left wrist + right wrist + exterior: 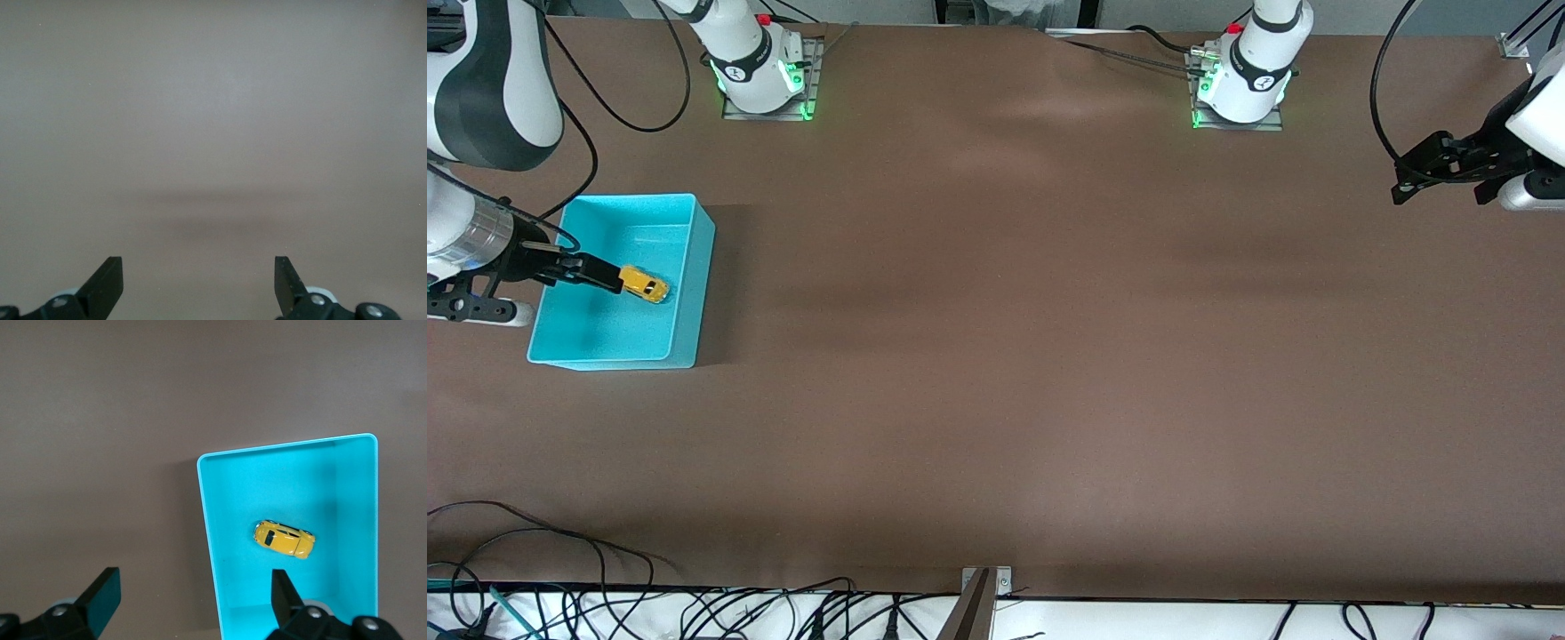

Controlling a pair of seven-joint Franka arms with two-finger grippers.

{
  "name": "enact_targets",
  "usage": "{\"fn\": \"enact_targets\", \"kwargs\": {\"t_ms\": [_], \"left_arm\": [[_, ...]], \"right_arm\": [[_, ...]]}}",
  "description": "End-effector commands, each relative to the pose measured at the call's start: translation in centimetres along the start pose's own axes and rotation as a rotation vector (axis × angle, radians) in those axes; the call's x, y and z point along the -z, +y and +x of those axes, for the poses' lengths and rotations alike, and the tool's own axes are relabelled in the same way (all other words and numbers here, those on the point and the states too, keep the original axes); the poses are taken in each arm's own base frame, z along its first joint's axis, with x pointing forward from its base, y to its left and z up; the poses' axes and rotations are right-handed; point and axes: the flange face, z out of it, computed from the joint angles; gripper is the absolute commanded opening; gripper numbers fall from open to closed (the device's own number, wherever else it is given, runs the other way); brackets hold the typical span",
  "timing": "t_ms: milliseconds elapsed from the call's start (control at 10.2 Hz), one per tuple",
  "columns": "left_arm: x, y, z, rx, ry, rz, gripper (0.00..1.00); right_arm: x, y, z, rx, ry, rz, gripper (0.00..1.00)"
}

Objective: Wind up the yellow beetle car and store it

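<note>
The yellow beetle car (644,284) lies inside the turquoise bin (699,267) at the right arm's end of the table. It also shows in the right wrist view (284,539), resting on the bin's floor, clear of the walls (208,533). My right gripper (605,276) hangs open and empty over the bin; in the right wrist view (193,597) its jaws stand one on each side of a bin wall. My left gripper (1440,194) waits open and empty over bare table at the left arm's end, and its wrist view (199,280) shows only the tabletop.
The brown table stretches bare between the bin and the left arm. The arm bases (763,71) (1240,84) stand along the edge farthest from the front camera. Cables (560,569) lie along the nearest edge.
</note>
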Motion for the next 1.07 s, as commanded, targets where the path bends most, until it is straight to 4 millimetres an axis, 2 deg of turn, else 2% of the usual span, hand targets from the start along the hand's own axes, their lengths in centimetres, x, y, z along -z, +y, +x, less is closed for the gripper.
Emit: {"fn": "enact_targets", "kwargs": {"t_ms": [0,977], "left_arm": [[0.6,-0.1,0.0,0.011,-0.003,-0.017,1.00],[0.6,-0.1,0.0,0.011,-0.003,-0.017,1.00]], "right_arm": [[0.4,-0.5,-0.9,0.008,-0.008,0.007,1.00],[1.3,-0.2,0.1,-0.001,0.008,0.008,1.00]]}}
